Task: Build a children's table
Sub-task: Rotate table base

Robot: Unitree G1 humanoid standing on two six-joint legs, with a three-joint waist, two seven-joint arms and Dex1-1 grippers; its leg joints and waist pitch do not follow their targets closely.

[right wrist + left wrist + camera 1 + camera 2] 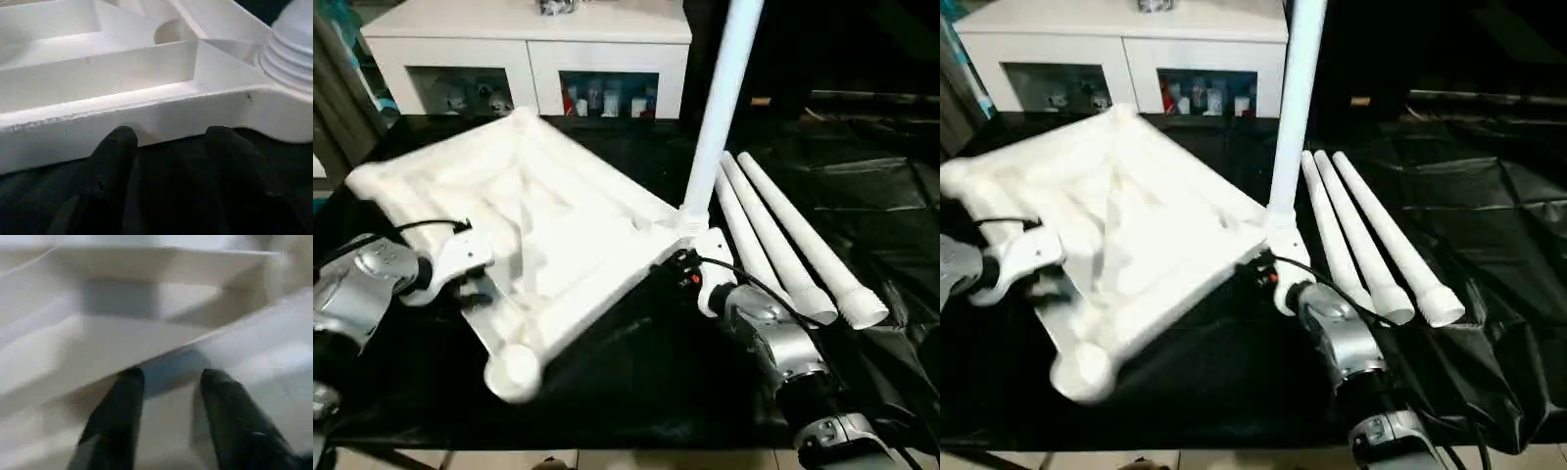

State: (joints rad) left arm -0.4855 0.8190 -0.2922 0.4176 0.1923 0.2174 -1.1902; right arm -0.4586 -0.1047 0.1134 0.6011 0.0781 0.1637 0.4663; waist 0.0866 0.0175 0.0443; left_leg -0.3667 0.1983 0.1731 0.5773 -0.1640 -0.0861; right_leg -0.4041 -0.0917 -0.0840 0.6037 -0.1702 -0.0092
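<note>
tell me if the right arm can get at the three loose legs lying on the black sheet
Probably yes. The three loose legs lie just beside the right gripper, which sits at the table top edge, with bare black sheet between.

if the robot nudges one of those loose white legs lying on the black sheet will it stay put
Probably not: the three loose legs are round and tapered, so a nudged one would likely roll in a curve. The black sheet's wrinkles might slow it. They look like stiff, light plastic.
</note>
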